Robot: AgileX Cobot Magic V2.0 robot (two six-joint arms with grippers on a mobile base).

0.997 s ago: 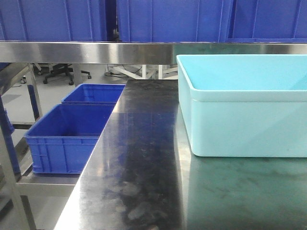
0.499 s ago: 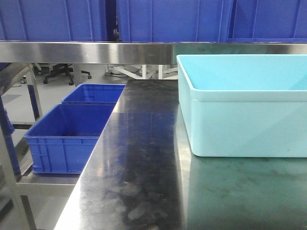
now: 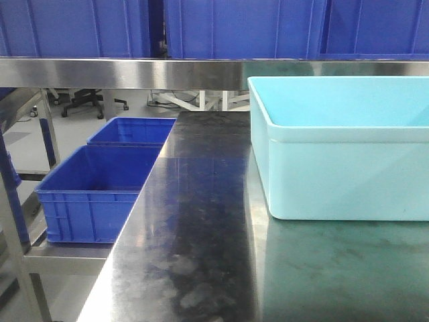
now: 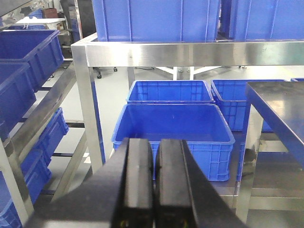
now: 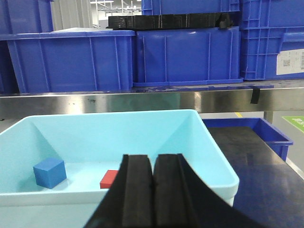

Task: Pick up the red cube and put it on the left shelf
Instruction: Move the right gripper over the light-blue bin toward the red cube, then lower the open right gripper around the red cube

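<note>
The red cube [image 5: 109,179] lies on the floor of the pale turquoise tub [image 5: 223,176], partly hidden behind my right gripper [image 5: 153,159]. That gripper is shut and empty, hovering over the tub's near rim just right of the cube. In the left wrist view my left gripper [image 4: 156,142] is also shut and empty, and faces the left shelf [image 4: 156,53], a stainless-steel rack holding blue crates. The front view shows the tub [image 3: 342,168] on the steel table [image 3: 194,221]; neither gripper nor the cube shows there.
A blue cube [image 5: 49,172] sits in the tub left of the red one. Open blue crates [image 4: 173,130] stand low on the rack left of the table. More blue crates [image 5: 180,54] line the rail [image 3: 120,72] behind the tub.
</note>
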